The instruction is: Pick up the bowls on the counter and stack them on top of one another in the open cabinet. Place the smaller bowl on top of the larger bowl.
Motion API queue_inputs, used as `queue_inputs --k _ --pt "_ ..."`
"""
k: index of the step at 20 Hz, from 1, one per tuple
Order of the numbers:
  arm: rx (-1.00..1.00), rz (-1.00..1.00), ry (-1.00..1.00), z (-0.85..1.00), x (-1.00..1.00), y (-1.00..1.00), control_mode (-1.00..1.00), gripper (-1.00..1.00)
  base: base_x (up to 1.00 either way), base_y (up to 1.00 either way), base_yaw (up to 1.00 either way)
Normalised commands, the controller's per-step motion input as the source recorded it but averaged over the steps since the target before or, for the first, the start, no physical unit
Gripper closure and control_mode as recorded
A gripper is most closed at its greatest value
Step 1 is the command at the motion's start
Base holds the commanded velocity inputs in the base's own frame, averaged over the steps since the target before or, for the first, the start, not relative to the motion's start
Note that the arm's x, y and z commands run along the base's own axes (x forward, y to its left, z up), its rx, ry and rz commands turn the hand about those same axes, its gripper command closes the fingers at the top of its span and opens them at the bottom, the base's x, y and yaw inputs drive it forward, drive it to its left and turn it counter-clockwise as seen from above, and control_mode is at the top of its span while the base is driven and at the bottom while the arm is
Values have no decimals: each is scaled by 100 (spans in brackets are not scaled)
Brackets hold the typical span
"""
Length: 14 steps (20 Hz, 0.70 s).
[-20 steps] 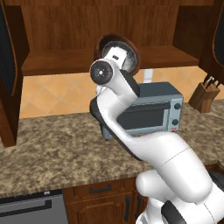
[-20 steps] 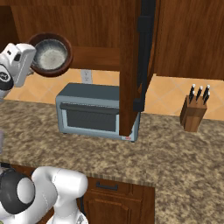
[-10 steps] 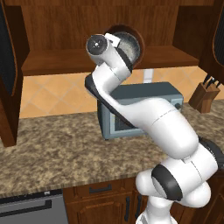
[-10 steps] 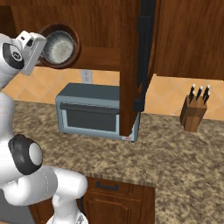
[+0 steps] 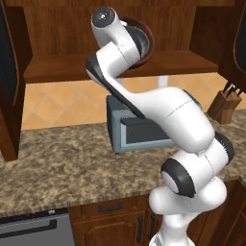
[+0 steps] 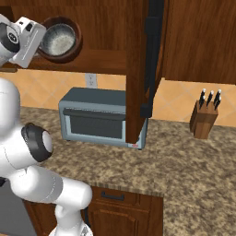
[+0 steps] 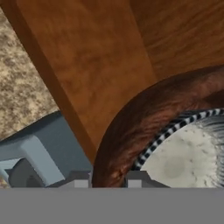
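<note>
Speckled brown-and-beige granite countertop [image 6: 184, 161] is stretching along the bottom of the scene, carrying a grey-blue toaster oven [image 6: 97, 120] at the left and, well apart to its right, a wooden knife block [image 6: 204, 119]. Above the oven, the wide dark reddish-brown wooden wall cabinet [image 5: 57, 67] is standing open, its plain shelf floor bare at the left. Over that shelf the white arm is holding up the deep round dark reddish-brown wooden bowl [image 6: 73, 46], tilted so its mouth is facing out of the cabinet; whether it is touching the shelf cannot be told. Inside it the small shallow grey-blue bowl with the pale speckled inside [image 6: 58, 40] is sitting nested. From the hand camera, the pincer [image 7: 109, 178] is pinching narrowly on the brown bowl's rim, one tip outside and one inside the wall.
</note>
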Motion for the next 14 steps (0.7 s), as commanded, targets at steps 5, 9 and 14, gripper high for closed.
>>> queue_inputs --k 5,9,14 --pt "-7 9 1 -37 3 2 -100 100 0 0 0" --pt "0 6 9 -2 57 0 -100 100 0 0 0" --pt "0 4 5 0 93 -3 -100 -100 0 0 0"
